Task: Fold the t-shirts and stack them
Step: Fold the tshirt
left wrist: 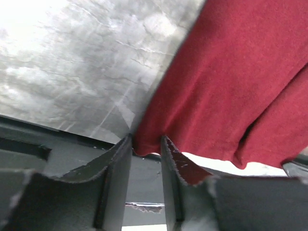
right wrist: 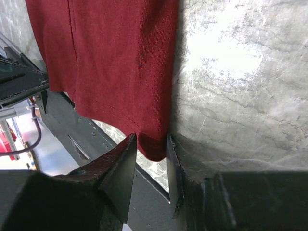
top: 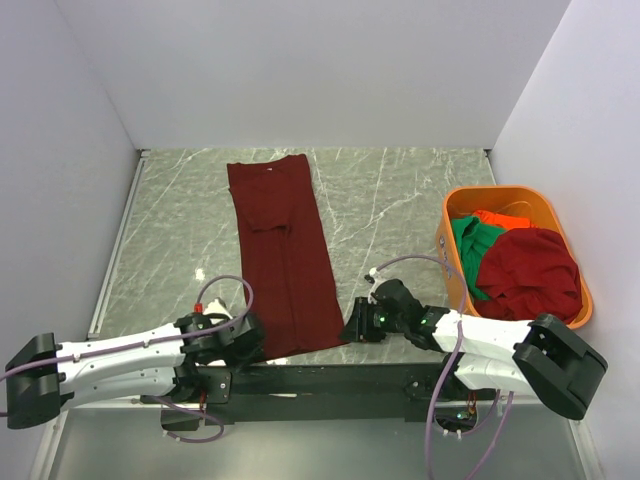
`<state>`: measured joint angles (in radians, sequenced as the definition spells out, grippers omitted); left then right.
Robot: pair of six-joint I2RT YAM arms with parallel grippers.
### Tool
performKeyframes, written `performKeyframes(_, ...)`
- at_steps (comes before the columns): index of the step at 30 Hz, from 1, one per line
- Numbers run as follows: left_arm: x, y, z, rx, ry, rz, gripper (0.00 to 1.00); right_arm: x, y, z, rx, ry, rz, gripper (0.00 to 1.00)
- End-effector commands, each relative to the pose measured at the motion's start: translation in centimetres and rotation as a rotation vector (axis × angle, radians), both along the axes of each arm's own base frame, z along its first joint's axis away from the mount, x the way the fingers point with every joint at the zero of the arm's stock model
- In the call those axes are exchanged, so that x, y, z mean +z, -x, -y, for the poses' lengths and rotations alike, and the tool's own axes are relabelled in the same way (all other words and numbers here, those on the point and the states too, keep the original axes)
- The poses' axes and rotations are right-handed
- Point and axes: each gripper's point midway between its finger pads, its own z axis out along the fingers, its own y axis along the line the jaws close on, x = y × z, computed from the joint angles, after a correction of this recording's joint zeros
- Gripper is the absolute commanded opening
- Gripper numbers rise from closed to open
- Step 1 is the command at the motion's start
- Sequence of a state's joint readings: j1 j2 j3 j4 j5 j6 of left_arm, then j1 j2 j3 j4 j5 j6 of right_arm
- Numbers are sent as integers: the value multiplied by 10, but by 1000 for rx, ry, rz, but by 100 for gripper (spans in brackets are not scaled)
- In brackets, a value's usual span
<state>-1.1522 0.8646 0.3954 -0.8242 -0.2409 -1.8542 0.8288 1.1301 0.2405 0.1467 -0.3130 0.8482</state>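
A dark maroon t-shirt (top: 283, 255) lies on the marble table as a long narrow strip, its hem toward me. My left gripper (top: 248, 335) is at the hem's left corner. In the left wrist view that corner of the maroon cloth (left wrist: 231, 86) sits between the tips of the left gripper (left wrist: 146, 139), whose jaws stand partly apart. My right gripper (top: 352, 328) is at the hem's right corner. There the maroon cloth (right wrist: 120, 62) hangs between the jaws of the right gripper (right wrist: 151, 139), which are open with a gap on the left side.
An orange plastic basket (top: 520, 192) stands at the right and holds a green shirt (top: 470, 245), a dark red shirt (top: 530, 270) and an orange-red one (top: 500, 217). A black rail (top: 330, 378) runs along the table's near edge beneath the hem. White walls close in the table.
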Motion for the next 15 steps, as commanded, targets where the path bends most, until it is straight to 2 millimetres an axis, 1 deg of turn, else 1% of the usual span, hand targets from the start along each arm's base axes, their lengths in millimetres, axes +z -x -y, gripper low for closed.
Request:
performKeyframes(1, -9, 5, -1, -3, 10, -12, 36, -24, 17, 16, 7, 80, -65, 38)
performKeyframes(2, -9, 5, -1, -5, 16, -9, 33, -23, 16, 16, 3, 77, -66, 37)
performKeyframes(4, -8, 4, 0, -12, 24, -3, 28, -22, 17, 15, 5, 76, -71, 31)
performKeyframes(5, -6, 4, 1, -20, 34, 6, 22, -22, 18, 15, 6, 75, -74, 27)
performKeyframes(6, -5, 3, 0, -22, 36, 12, 17, -22, 18, 15, 4, 73, -75, 19)
performKeyframes(7, -4, 3, 1, -25, 43, 17, 11, -22, 20, 15, 3, 72, -81, 15)
performKeyframes(9, 3, 2, 3, -38, 71, 36, 5, -20, 22, 17, 3, 71, -83, 8)
performKeyframes(10, 4, 3, 4, -44, 79, 37, 1, -20, 23, 18, 4, 69, -84, 5)
performKeyframes(11, 9, 2, 6, -53, 99, 47, 1, -22, 27, 21, 5, 77, -96, 3)
performKeyframes(12, 12, 3, 6, -60, 104, 49, 0, -19, 28, 21, 6, 66, -89, 1)
performKeyframes(15, 20, 4, 7, -90, 104, 54, 0, -12, 33, 22, 11, 55, -85, 0)
